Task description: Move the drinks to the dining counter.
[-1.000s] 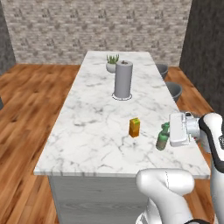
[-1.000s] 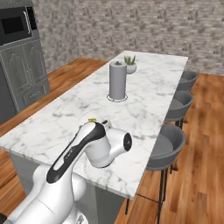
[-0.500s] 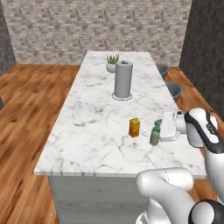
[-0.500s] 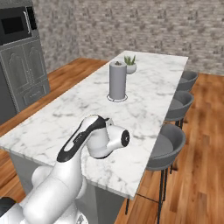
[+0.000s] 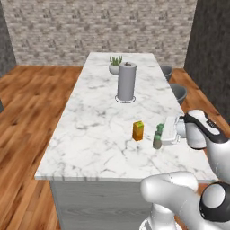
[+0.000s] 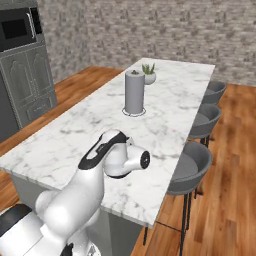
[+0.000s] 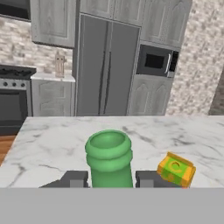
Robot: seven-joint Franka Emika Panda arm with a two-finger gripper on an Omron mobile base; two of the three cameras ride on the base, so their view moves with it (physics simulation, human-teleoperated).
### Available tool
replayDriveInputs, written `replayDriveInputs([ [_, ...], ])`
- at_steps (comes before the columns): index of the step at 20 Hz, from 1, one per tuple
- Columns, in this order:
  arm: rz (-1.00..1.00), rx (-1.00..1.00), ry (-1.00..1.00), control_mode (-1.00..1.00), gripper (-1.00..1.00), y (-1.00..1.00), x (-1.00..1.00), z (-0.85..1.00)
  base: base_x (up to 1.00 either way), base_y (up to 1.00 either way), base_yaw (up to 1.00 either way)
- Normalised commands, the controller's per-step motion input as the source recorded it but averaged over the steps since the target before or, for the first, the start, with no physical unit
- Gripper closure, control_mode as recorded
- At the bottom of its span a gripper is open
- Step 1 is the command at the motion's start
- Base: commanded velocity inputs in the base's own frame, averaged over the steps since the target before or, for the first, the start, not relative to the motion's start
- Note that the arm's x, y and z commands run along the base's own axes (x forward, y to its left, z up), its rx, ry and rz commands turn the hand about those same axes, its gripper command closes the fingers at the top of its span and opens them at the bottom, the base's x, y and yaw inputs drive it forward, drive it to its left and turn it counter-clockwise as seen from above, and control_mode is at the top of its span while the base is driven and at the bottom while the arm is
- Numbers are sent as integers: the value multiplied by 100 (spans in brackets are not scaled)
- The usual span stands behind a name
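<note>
The dining counter (image 5: 103, 130) is overlooked lengthwise from behind the gripper (image 5: 164, 132) by both base views, left and right, with the paper towel roll (image 6: 134, 92) shared. From the hand view, the green glass bottle (image 7: 109, 158) is seen closely, facing cabinets.

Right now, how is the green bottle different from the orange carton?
The green bottle is round with an open ringed mouth; the orange carton is boxy with flat sides. The bottle sits between the end effector fingers, while the carton stands free beside it. Both are small, upright, and over the dining counter.
</note>
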Motion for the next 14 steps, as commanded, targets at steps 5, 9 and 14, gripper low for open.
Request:
replayDriveInputs([
  [5, -4, 0, 0, -100, 100, -4, 37, -31, 0, 0, 0],
  [9, 0, 0, 0, -100, 100, 0, 42, -22, 0, 0, 0],
  [14, 0, 0, 0, -100, 100, 0, 35, -22, 0, 0, 0],
])
